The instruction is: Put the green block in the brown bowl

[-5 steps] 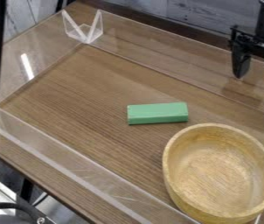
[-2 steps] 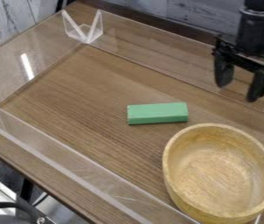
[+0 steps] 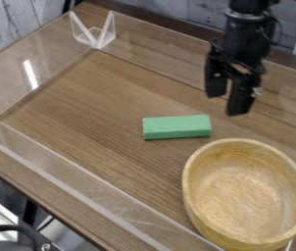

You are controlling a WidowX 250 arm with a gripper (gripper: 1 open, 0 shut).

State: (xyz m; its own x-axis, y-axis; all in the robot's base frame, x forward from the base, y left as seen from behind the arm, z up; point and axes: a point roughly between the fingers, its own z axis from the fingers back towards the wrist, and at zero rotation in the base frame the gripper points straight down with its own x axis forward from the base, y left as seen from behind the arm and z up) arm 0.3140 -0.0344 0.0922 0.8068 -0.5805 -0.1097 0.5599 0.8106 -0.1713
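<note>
black and wide open, one claw hovers with nothing in its grip above the wooden worktop, near one green block lying flat just beside one brown bowl.

No readable text, labels, brands, numbers or signs.

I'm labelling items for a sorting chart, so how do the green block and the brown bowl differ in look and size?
The green block is plain matte green, while the brown bowl is light tan. The block is a small flat bar; the bowl is round, hollow and much bigger. Both rest on the wooden table.
</note>
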